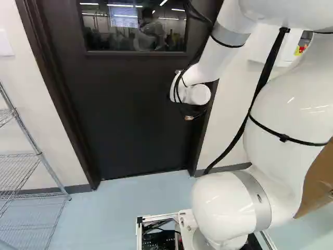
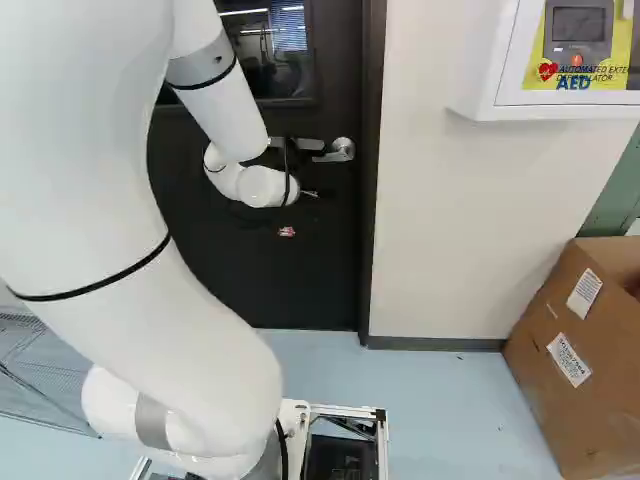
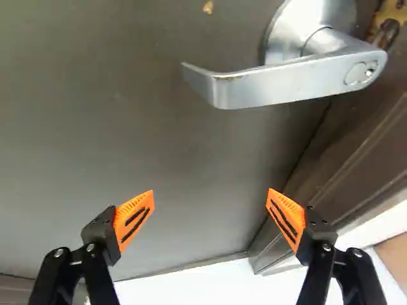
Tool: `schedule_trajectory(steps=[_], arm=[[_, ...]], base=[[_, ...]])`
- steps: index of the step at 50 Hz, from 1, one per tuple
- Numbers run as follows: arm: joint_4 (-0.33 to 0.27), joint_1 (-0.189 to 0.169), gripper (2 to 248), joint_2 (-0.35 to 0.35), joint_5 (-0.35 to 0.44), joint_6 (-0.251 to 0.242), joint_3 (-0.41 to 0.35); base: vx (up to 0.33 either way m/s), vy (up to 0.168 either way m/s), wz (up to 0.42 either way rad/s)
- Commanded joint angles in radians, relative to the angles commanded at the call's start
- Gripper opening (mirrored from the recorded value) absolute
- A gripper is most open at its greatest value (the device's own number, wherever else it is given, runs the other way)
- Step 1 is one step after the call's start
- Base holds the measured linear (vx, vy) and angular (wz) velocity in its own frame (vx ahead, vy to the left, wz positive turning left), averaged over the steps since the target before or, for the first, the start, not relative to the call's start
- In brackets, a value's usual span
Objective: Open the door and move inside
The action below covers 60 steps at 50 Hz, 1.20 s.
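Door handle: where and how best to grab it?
I'd take the handle mid-lever, straight in toward the door, wrist rolled so the open fingers straddle it above and below: it's a slim, near-level bar standing off the door.

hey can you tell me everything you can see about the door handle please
The door handle is a smooth, silvery, metal-looking lever on the dark door, close to its frame. A short neck joins it to a round plate; a round lock face sits at that end. The lever points away from the frame, its free tip bending back toward the door. It looks roughly level in the right base view. The tool stands open short of it, not touching.
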<state>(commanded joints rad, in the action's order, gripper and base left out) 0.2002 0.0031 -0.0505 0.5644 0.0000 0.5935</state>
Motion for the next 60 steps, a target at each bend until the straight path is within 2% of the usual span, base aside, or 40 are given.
schedule_trajectory(steps=[7,12,60], arm=[[0.071,0.006,247,-0.029,0.0,0.0,0.031],[0.093,0.012,247,-0.054,0.0,0.0,0.057],[0.102,0.038,247,-0.279,0.0,0.0,0.314]], base=[[0.0,0.0,0.0],[0.0,0.0,0.0],[-0.001,0.0,0.0]])
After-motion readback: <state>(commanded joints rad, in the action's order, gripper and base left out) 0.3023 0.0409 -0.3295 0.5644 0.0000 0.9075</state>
